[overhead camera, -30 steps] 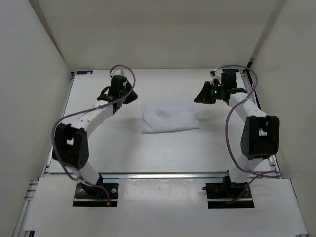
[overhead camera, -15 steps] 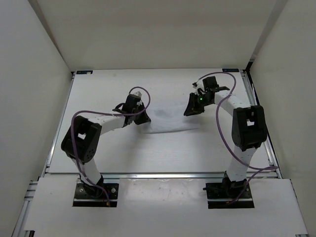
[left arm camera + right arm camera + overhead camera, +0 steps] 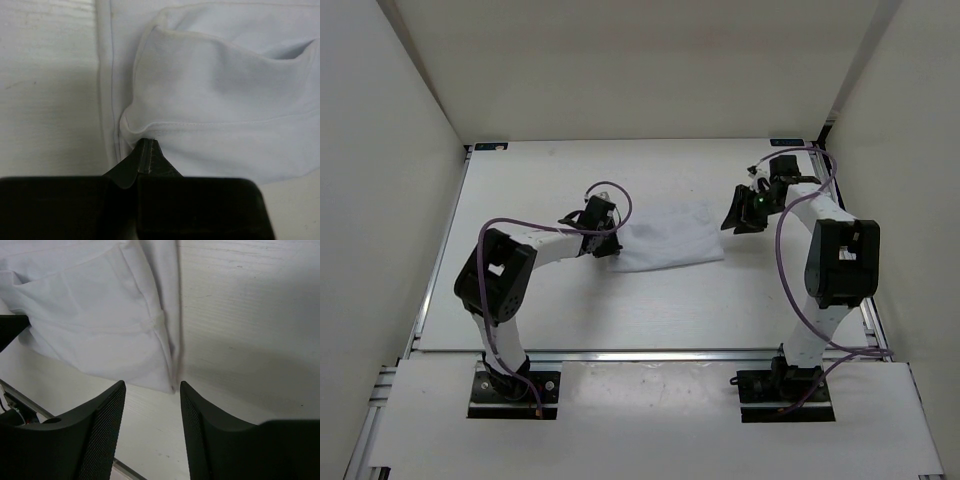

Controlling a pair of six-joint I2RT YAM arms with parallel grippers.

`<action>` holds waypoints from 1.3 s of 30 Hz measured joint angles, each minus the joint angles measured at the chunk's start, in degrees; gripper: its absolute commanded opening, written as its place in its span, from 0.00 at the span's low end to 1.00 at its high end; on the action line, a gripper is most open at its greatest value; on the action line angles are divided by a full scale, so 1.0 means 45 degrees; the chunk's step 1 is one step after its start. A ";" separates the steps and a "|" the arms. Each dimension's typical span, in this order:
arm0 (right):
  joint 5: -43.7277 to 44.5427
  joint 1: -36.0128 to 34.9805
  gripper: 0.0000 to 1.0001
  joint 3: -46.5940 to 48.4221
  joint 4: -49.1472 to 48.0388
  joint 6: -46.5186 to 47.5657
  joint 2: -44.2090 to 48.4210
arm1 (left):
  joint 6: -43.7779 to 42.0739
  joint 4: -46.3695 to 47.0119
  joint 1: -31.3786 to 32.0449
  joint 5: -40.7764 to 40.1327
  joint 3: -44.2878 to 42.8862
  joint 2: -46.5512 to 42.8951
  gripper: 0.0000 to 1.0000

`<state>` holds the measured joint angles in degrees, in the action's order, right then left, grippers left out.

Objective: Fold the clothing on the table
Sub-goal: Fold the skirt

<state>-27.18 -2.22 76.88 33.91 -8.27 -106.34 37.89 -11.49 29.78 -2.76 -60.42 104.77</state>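
Note:
The clothing (image 3: 668, 236) lies as a white, roughly rectangular piece in the middle of the table (image 3: 540, 300). My left gripper (image 3: 612, 247) is at its left edge. In the left wrist view the left gripper (image 3: 145, 143) is shut on the clothing (image 3: 210, 90), and the fabric puckers at the pinched hem. My right gripper (image 3: 731, 218) hangs just off the right edge. In the right wrist view the right gripper (image 3: 151, 386) is open, with the corner of the clothing (image 3: 100, 315) just beyond the gap and nothing between the fingers.
White walls enclose the table on three sides. Aluminium rails (image 3: 650, 353) run along the near edge, with both arm bases on the near side of them. Purple cables loop off each arm. Bare table (image 3: 250, 315) lies right of the garment.
My left arm swung in to the garment's left edge and shut on it. The right gripper came in close to the right edge, then drew back slightly and opened wider.

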 measured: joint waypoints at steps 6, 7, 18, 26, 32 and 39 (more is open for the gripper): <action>0.0010 0.0136 0.56 0.0039 0.0092 0.0457 -0.0355 | 0.0015 -0.0311 -0.0112 -0.0223 0.0942 -0.0894 0.00; -0.0039 0.0131 0.55 0.0044 0.0034 0.0486 -0.0554 | 0.0010 -0.0393 -0.0170 -0.0223 0.0991 -0.0957 0.00; -0.1826 -0.0340 0.55 0.0170 -0.1010 0.0452 -0.2399 | -0.0131 -0.0602 -0.0262 -0.0257 0.0996 -0.1015 0.00; -0.3390 -0.0840 0.47 0.0884 -0.2089 -0.0083 -0.3453 | -0.0345 -0.0996 -0.0321 -0.0306 0.0996 -0.1141 0.00; -0.4376 -0.1059 0.00 0.1044 -0.2968 -0.0733 -0.4279 | -0.0423 -0.1209 -0.0311 -0.0369 0.0996 -0.1195 0.00; -0.4449 -0.0937 0.00 0.0520 -0.3094 -0.1035 -0.4119 | -0.0578 -0.1719 -0.0393 -0.0325 0.0918 -0.1739 0.32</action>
<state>-47.20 -6.44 79.22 19.99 -12.93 -124.88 35.29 -19.22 28.01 -4.23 -56.29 96.95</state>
